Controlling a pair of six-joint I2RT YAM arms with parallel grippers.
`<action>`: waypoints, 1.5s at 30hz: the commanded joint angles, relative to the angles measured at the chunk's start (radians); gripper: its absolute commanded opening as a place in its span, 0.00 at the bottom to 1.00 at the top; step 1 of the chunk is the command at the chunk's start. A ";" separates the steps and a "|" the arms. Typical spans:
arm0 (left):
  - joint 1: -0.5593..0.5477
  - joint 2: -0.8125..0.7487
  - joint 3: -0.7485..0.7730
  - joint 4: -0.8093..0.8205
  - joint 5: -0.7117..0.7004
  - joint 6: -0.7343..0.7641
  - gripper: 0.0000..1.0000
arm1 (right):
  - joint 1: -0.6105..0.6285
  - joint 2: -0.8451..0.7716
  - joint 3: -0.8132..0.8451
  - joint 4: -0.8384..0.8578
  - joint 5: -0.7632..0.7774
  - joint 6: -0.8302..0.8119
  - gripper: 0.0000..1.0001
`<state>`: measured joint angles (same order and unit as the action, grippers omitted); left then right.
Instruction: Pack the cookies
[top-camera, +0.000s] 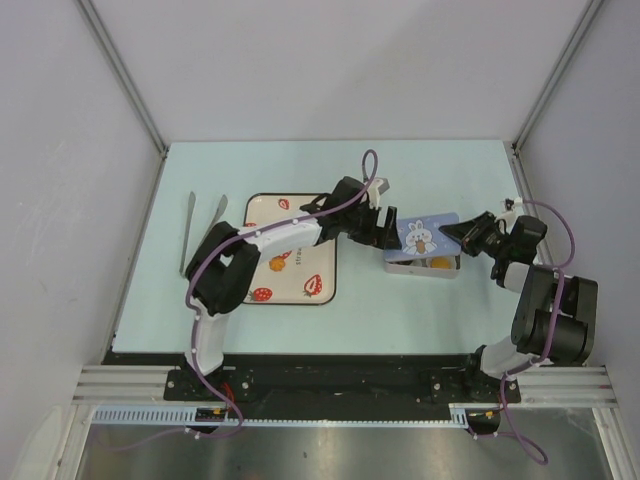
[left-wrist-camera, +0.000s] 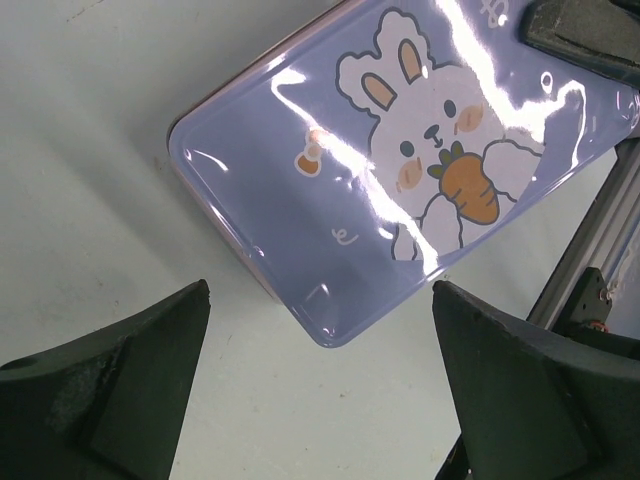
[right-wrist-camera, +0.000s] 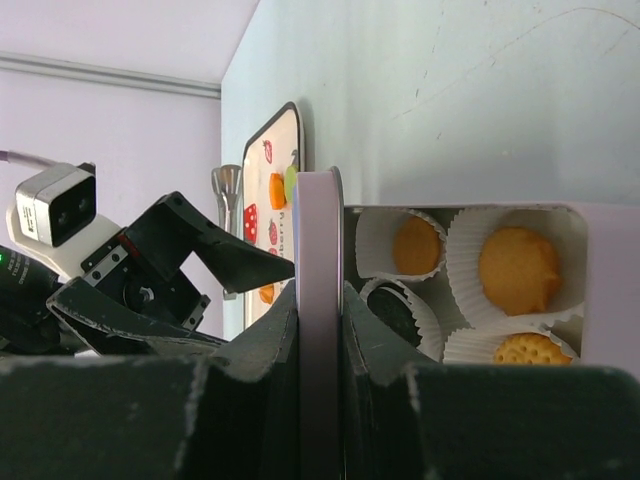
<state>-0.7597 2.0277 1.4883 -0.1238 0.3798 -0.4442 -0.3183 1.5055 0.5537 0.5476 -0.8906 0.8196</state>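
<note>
The cookies sit in white paper cups inside an open tin (right-wrist-camera: 610, 290): three orange cookies (right-wrist-camera: 517, 268) (right-wrist-camera: 415, 245) (right-wrist-camera: 520, 350) and a black one (right-wrist-camera: 398, 312). My right gripper (right-wrist-camera: 320, 292) is shut on the edge of the tin's purple bunny lid (right-wrist-camera: 318, 230), holding it tilted over the tin (top-camera: 422, 266). In the left wrist view the lid (left-wrist-camera: 400, 190) fills the upper frame. My left gripper (left-wrist-camera: 320, 292) is open just beside the lid's left corner, not touching it, with bare table between its fingers. From above, the left gripper (top-camera: 385, 226) is at the lid's (top-camera: 425, 236) left end and the right gripper (top-camera: 470, 236) at its right end.
A strawberry-patterned tray (top-camera: 262, 206) lies left of the tin, partly under the left arm. Metal tongs (top-camera: 190, 235) rest on the table further left. The enclosure's white walls surround the table.
</note>
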 joint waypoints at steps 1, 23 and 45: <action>0.005 0.017 0.069 -0.005 0.014 -0.004 0.97 | -0.008 0.013 0.000 0.031 -0.030 -0.027 0.00; -0.020 0.092 0.145 -0.043 0.005 -0.025 0.98 | -0.030 0.041 0.000 0.012 -0.027 -0.069 0.04; -0.038 0.127 0.190 -0.068 0.008 -0.034 0.98 | -0.036 0.045 0.000 -0.023 -0.007 -0.103 0.26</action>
<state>-0.7944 2.1479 1.6199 -0.1928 0.3782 -0.4557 -0.3481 1.5455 0.5537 0.5201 -0.9062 0.7475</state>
